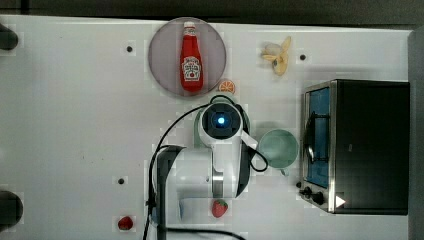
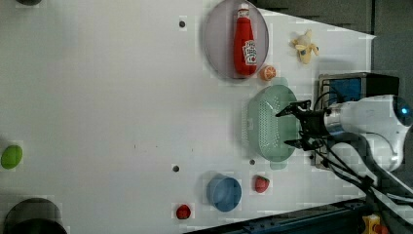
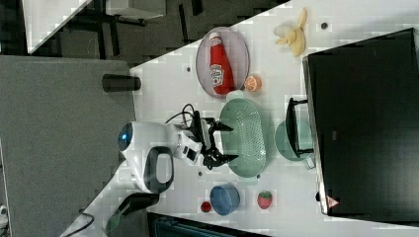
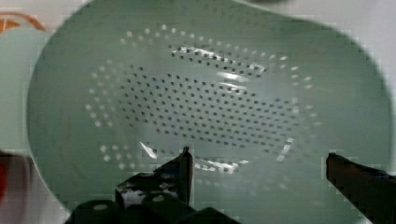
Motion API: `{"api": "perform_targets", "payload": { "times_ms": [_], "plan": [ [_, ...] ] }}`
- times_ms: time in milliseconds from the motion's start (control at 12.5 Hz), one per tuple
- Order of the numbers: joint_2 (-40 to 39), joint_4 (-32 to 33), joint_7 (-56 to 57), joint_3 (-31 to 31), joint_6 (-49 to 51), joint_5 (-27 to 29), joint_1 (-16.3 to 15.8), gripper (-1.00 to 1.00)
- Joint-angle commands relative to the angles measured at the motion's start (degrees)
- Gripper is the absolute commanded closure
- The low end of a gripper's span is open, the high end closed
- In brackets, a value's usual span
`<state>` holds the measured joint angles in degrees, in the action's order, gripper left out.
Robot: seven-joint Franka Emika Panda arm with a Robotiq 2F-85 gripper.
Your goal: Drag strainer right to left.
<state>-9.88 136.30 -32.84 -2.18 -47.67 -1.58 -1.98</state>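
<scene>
Jaws stand wide apart, nothing between them. The gripper (image 2: 293,126) hangs above the strainer (image 2: 269,123), fingertips straddling the perforated bottom in the wrist view, presumably to drop one finger inside the rim and hook the wall for a drag. Contact appears absent, though depth is hard to judge. The strainer sits on the table (image 2: 97,97), just beside the plate (image 2: 214,44) carrying a ketchup bottle (image 2: 244,41), with the green cup (image 3: 296,140) alongside.

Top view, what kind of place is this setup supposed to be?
Probably a mock kitchen on a lab tabletop: a toaster oven, a ketchup bottle lying on a round plate, and a green strainer under the robot's open gripper.
</scene>
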Motion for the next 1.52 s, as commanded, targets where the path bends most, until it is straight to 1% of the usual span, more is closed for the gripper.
{"api": "perform_targets", "payload": {
  "times_ms": [80,240,480,880,1120,1520],
  "plan": [
    [-4.7,0.9,-10.0,0.6,-9.9,-0.9,0.3,-1.0],
    [-8.7,1.6,-10.6,1.3,-15.2,-0.9,0.1,-1.0],
    [-11.8,1.7,-10.6,1.9,-19.2,-0.9,-0.5,-1.0],
    [-12.9,2.0,-12.1,1.9,-19.2,-0.7,-2.3,-1.0],
    [-13.2,1.6,-15.6,2.0,-19.8,-0.1,-4.6,-1.0],
    [-13.4,1.1,-22.6,3.5,-19.8,0.3,-9.5,-1.0]
  ]
}}
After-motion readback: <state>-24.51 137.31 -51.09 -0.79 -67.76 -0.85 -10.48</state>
